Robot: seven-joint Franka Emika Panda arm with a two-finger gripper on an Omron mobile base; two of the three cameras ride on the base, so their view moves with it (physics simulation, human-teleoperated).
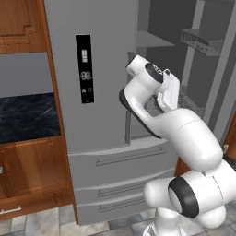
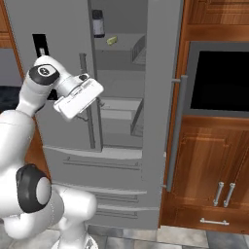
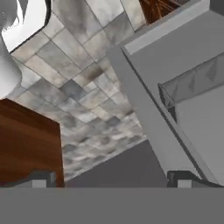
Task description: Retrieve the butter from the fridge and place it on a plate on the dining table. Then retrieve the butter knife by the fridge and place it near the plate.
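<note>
From my remote station, the fridge (image 2: pixel 124 146) stands with its left door shut and its right door swung wide, my arm raised in front with the gripper (image 3: pixel 111 177) spread and holding nothing, tips apart over tiled floor in the hand view, while the butter (image 2: pixel 112 40) sits far back on an upper shelf just right of a dark jar (image 2: pixel 98 23). I judge the pale stick light, soft and a little slick, best pinched gently across its narrow sides; it is tiny, and I cannot tell its orientation
</note>
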